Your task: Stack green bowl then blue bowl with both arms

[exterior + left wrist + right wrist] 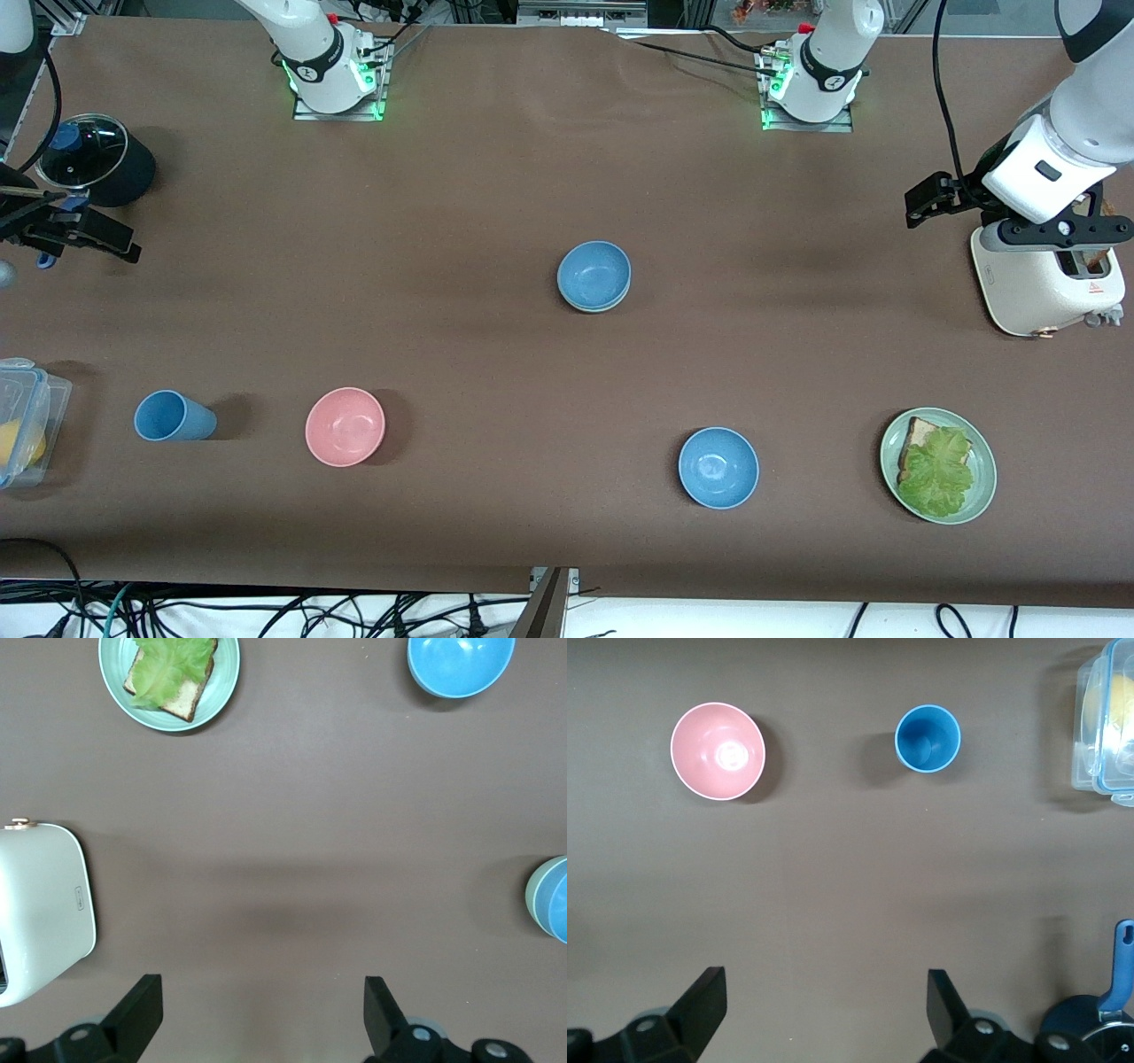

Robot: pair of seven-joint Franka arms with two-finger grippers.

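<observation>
Matte brown cloth carries a round blue bowl (594, 272) nested in the green bowl (532, 895); both grippers spread.

**Hidden and cut off**

The green bowl (592, 304) shows only as a thin rim under the blue bowl (594, 273) nested in it. The clear lidded container (27, 416) is cut by the frame edge, its yellow contents unidentifiable.

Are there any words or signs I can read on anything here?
No words can be read.
toaster: a small red warning triangle with tiny print beside it, too small to read.
toaster: a small outlined badge, too small to read.
</observation>
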